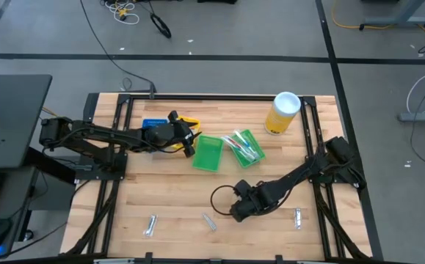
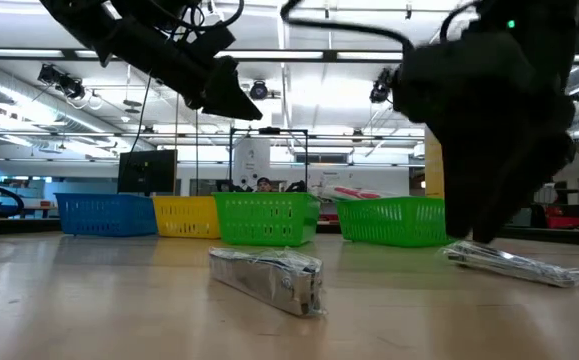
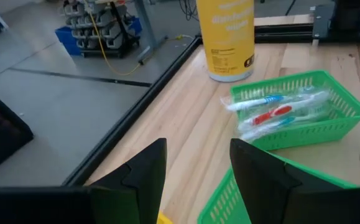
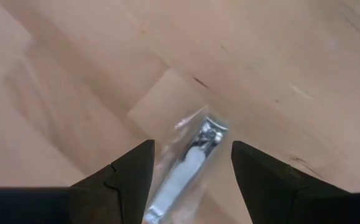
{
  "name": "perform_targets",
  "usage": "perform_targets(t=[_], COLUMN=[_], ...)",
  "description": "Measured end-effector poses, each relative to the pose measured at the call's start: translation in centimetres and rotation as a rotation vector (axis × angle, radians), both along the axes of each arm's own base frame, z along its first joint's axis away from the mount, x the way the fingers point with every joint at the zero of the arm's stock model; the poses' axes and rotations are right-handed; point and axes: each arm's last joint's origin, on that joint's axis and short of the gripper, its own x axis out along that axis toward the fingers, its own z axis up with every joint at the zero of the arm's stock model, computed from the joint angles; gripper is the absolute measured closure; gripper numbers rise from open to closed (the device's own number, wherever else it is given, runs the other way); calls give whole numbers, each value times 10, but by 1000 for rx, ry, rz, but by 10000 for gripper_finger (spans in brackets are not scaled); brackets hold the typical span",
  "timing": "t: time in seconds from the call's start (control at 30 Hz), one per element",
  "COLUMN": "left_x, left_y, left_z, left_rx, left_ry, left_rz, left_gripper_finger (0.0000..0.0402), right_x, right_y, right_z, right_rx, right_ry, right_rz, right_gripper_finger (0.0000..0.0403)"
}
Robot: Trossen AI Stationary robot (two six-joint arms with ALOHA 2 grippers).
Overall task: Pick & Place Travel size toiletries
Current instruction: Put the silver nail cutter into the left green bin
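Lowering my right gripper (image 1: 235, 210) over 1 wrapped silvery item (image 4: 189, 155) on the table's near side, I keep its fingers spread wide and empty, straddling it for a widthwise pinch. My left gripper (image 1: 190, 143), also open and empty, waits above the bins, clear of the green bin (image 1: 260, 155) holding toothbrushes (image 3: 273, 112).

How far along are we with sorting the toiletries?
Done: toothbrushes lie in one green bin. In hand: nothing yet; the open right gripper hangs above a silvery packet. Left: the packets at and. The left gripper, open, is over the bins.
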Motion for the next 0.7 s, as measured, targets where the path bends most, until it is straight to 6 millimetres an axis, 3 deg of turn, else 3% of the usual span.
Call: perform_targets(t=[0.23,0.37,0.7], left_x=[0,0,-1], left_y=[0,1,5], left_z=[1,1,1], left_rx=[17,18,17], left_ry=[3,3,1], left_rz=[-7,-5,13], left_gripper_finger=[216,216,216], right_x=[4,3,1], right_y=[3,3,2], right_z=[-28,-32,-32], right_rx=[-35,-75,-77], right_ry=[66,56,67], right_rz=[-11,-35,-67], right_gripper_finger=[178,187,297])
